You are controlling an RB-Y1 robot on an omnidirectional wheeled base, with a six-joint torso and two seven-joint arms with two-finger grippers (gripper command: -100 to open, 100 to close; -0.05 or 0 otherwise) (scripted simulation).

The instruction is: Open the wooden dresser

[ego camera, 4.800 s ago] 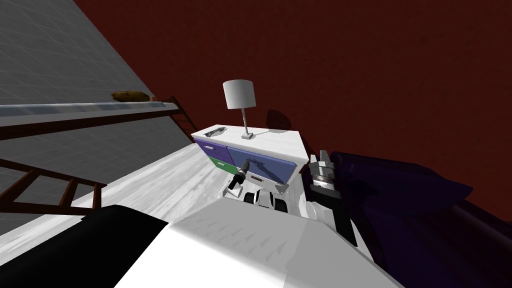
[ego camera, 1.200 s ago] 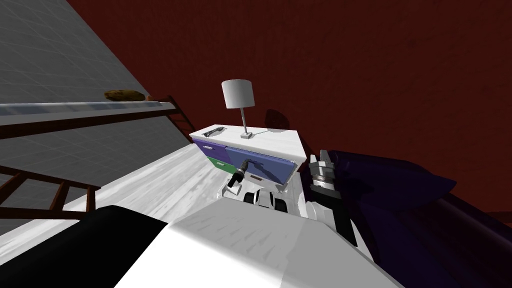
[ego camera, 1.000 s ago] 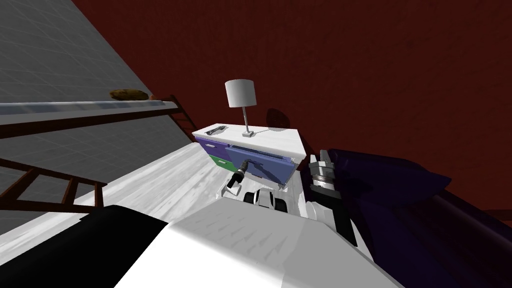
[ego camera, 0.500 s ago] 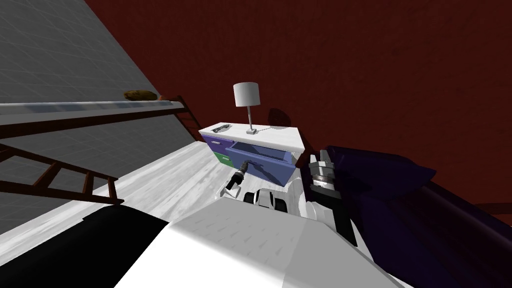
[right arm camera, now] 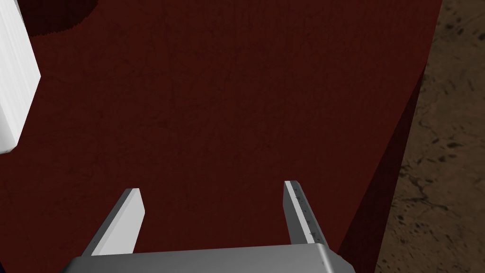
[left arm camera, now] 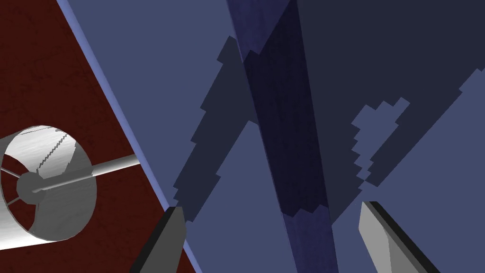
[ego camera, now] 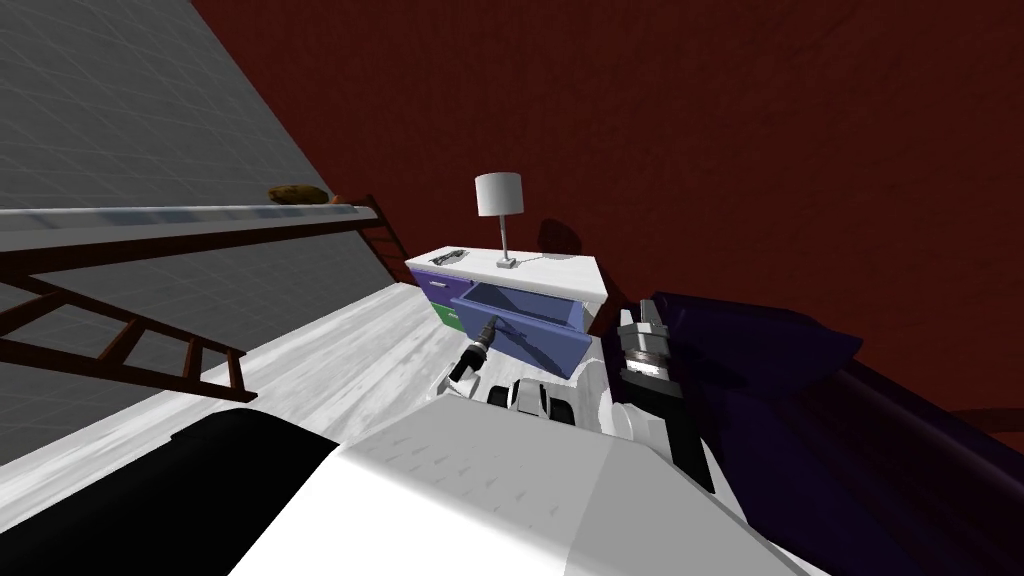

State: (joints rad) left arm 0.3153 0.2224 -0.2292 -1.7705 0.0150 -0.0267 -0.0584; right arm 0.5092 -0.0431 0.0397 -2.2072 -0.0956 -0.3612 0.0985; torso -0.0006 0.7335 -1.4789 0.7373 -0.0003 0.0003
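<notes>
Dresser [ego camera: 560,272], white-topped, stands against the dark red wall in the middle of the head view, on a pale floor [ego camera: 330,350]. Far to its left, a long pale shelf [ego camera: 150,215] on a dark brown frame carries one brown lump [ego camera: 298,193]. Three drawer fronts show on the dresser. One purple drawer [ego camera: 436,284] is at the left, with one green drawer [ego camera: 447,315] under it. To their right, one blue drawer [ego camera: 545,345] juts out from the body, its top open and its blue inner walls in sight. On the top surface lies one small dark grey item [ego camera: 447,257] at the left end. Right of it stands one lamp [ego camera: 499,195] with a white shade on a thin stem. The left tool [left arm camera: 271,206] is at the blue drawer's front, released. Its fingers [left arm camera: 175,232] stand wide apart over the blue face, and a darker indigo strip runs between them, touched by neither. Whether that strip is a handle I cannot tell. Right of the dresser the right tool [right arm camera: 211,186] points upward, also released, fingers spread. One dark navy bulk [ego camera: 770,350] lies furthest right.
</notes>
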